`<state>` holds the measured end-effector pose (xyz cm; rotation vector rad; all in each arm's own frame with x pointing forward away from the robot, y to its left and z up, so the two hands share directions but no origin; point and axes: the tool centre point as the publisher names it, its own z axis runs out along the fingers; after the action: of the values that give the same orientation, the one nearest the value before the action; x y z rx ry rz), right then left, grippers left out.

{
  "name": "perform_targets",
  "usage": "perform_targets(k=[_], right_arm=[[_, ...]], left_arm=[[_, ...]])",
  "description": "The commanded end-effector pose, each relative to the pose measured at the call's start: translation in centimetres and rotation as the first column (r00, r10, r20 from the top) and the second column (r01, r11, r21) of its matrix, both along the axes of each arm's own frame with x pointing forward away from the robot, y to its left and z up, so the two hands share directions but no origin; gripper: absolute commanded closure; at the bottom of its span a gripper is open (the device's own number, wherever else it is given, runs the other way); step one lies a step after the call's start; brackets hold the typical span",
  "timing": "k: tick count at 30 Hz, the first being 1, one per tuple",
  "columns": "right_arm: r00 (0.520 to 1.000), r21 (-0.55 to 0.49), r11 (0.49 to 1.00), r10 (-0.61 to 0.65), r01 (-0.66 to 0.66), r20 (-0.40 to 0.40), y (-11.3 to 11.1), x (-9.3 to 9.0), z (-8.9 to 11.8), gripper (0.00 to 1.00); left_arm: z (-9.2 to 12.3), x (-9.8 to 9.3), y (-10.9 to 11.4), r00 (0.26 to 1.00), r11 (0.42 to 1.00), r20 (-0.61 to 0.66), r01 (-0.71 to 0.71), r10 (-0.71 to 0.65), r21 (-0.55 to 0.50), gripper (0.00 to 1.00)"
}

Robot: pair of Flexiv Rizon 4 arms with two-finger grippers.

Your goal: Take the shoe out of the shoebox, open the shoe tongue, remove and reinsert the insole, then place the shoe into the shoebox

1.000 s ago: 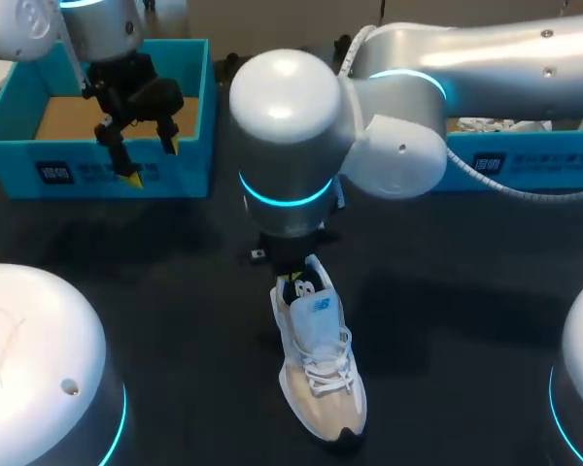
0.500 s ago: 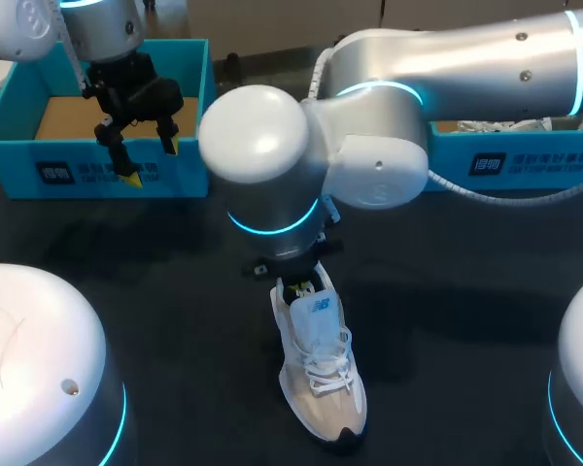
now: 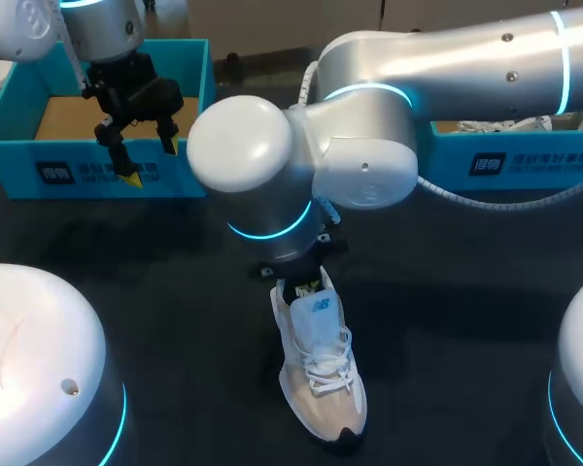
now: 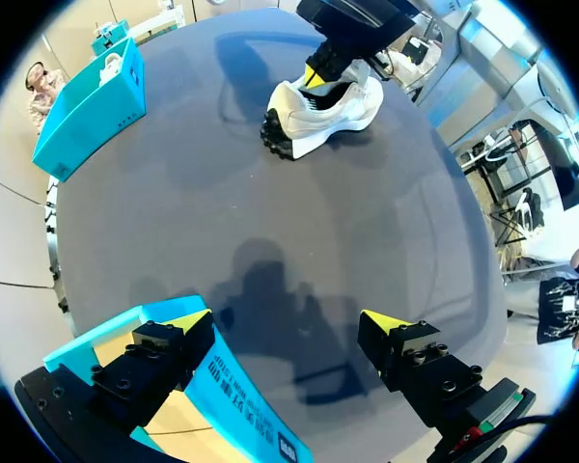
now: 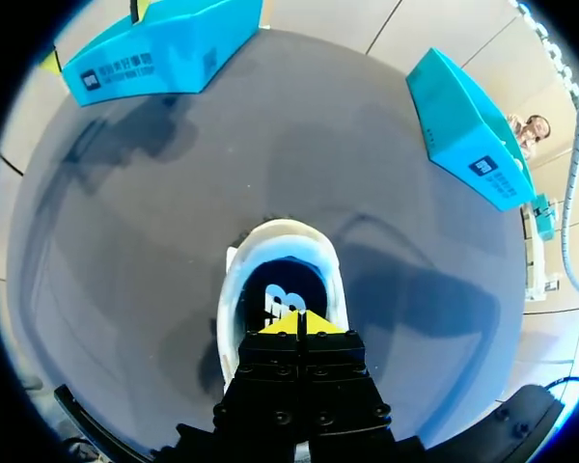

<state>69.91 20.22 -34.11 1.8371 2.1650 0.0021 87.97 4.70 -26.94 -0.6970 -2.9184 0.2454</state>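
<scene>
Hanging the right gripper [image 5: 299,326], tips pressed together, just over the heel opening of the shoe [image 3: 319,374] on the table [image 3: 175,291], toe pointing toward the robot; holding the left gripper [image 4: 288,320] wide, far off at the shoebox [image 3: 87,173].

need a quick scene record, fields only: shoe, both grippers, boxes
shoe: white sneaker, upright on the dark table, outside both boxes
right gripper: tips together at the shoe's opening, next to the tongue; cannot tell whether it is pinching anything
left gripper: open, empty, above the front wall of the left shoebox
left shoebox contents: bare brown floor, no shoe seen
right shoebox: something white inside, mostly hidden by the right arm
</scene>
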Motion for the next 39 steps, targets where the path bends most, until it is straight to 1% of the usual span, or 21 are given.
perform_targets(k=[1,8,10,15,18,20,22,24,28,31,34,39], right_arm=[[1.000,0.008,1.000,-0.005,0.005,-0.009,-0.6,0.3,-1.0,1.00],[1.000,-0.002,1.000,-0.015,0.015,-0.023,-1.1,0.9,-2.2,1.00],[0.999,-0.008,0.999,-0.036,0.035,-0.042,-1.2,1.2,-2.8,1.00],[0.998,0.017,0.999,-0.043,0.044,-0.051,-1.2,1.4,-4.4,1.00],[0.997,0.029,0.998,-0.047,0.049,-0.059,-0.9,1.4,-5.2,1.00],[0.995,0.034,0.998,-0.056,0.059,-0.080,-0.8,1.3,-5.6,1.00],[0.995,0.048,0.997,-0.057,0.060,-0.077,-0.6,1.0,-5.9,1.00],[0.995,0.046,0.997,-0.061,0.065,-0.073,-0.5,0.8,-5.7,1.00],[0.997,-0.006,0.998,-0.060,0.060,-0.052,0.0,0.5,-3.6,1.00],[0.997,-0.038,0.998,-0.058,0.057,-0.049,-0.1,0.5,-2.8,1.00],[0.997,-0.052,0.997,-0.059,0.056,-0.054,-0.3,0.4,-2.6,1.00],[0.997,-0.037,0.998,-0.053,0.051,-0.057,-0.9,0.7,-3.5,1.00]], left_arm=[[0.0,0.0,0.0,1.000,1.000,0.001,0.001,-0.001,0.002,0.00],[0.0,0.0,0.0,1.000,1.000,0.001,0.001,-0.001,0.002,0.00],[0.0,0.0,0.0,1.000,1.000,0.001,0.001,-0.001,0.002,0.00],[0.0,0.0,0.0,1.000,1.000,0.001,0.001,-0.001,0.002,0.00],[0.0,0.0,0.0,1.000,1.000,0.001,0.001,-0.001,0.002,0.00],[0.0,0.0,0.0,1.000,1.000,0.001,0.001,-0.001,0.002,0.00],[0.0,0.0,0.0,1.000,1.000,0.001,0.001,-0.001,0.002,0.00],[0.0,0.0,0.0,1.000,1.000,0.001,0.001,-0.001,0.002,0.00],[0.0,0.0,0.0,1.000,1.000,0.001,0.001,-0.001,0.002,0.00],[0.0,0.0,0.0,1.000,1.000,0.001,0.001,-0.001,0.002,0.00],[0.0,0.0,0.0,1.000,1.000,0.001,0.001,-0.001,0.002,0.00],[0.0,0.0,0.0,1.000,1.000,0.001,0.001,-0.001,0.002,0.00]])
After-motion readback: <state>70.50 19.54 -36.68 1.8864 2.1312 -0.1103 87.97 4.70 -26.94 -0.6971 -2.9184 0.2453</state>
